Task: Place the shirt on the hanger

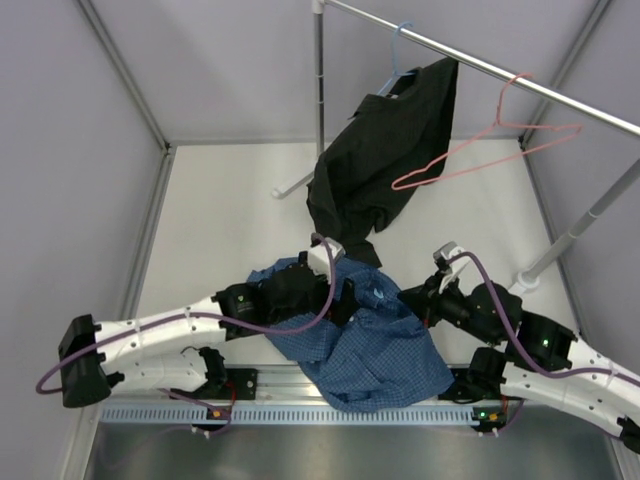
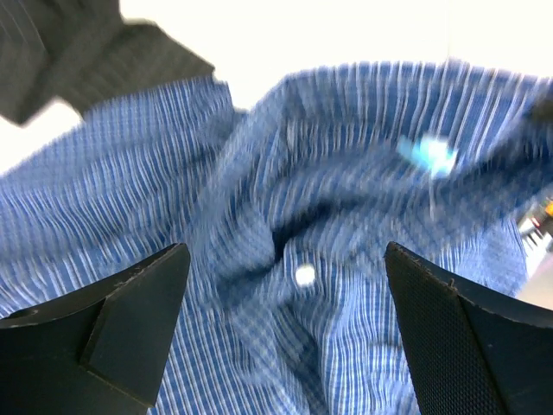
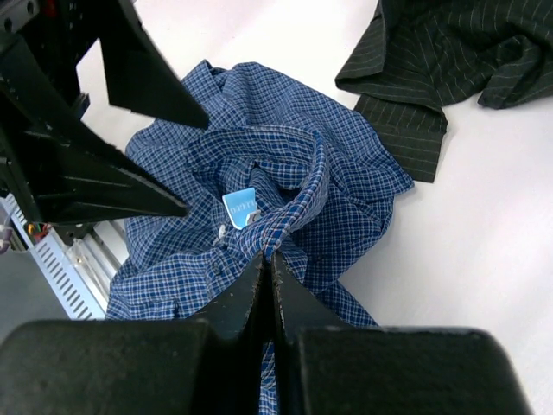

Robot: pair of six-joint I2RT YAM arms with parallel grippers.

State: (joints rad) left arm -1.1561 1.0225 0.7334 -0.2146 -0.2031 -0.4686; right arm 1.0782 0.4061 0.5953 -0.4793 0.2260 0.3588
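The blue checked shirt (image 1: 375, 350) lies crumpled on the table's near edge between my two arms. My right gripper (image 3: 270, 259) is shut on a fold of its collar, beside the light blue neck label (image 3: 240, 208); the gripper also shows in the top view (image 1: 413, 300). My left gripper (image 2: 289, 303) is open just above the shirt (image 2: 346, 216), holding nothing; its black fingers (image 3: 112, 186) show at the left of the right wrist view. The pink hanger (image 1: 480, 150) hangs empty on the rail at the back right, far from both grippers.
A black shirt (image 1: 380, 160) hangs from a light blue hanger (image 1: 402, 50) on the metal rail (image 1: 520, 82), its hem reaching the table just behind the blue shirt. The rack's uprights (image 1: 318, 100) stand at the back and right. Grey walls close in both sides.
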